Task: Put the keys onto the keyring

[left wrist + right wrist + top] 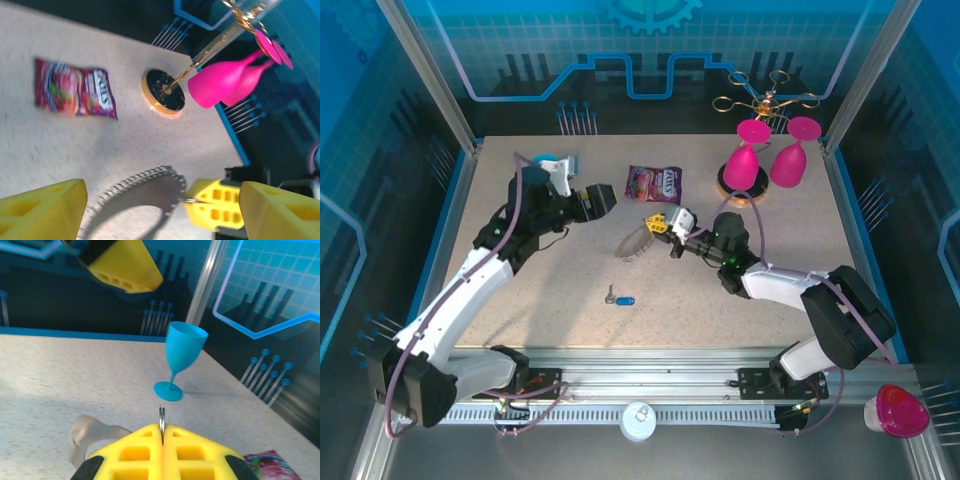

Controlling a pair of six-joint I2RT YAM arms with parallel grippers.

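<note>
Top external: my right pincer (660, 222) clamps the floppy dark-grey beaded-chain keyring (638, 235); my left pincer (603, 198) gapes at its eleven o'clock.

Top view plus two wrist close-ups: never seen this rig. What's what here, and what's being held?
Two robot arms bolted at the table's near edge, each ending in a two-finger pincer. The top view looks down from behind them; the other two pictures come from cameras on each wrist, their own yellow fingers in frame. The right pincer is shut on the keyring, a beaded chain loop. The left pincer is open, holding nothing. On the table: a blue-headed key, a candy bag and a blue goblet; two pink goblets hang upside down from a gold rack.
</note>
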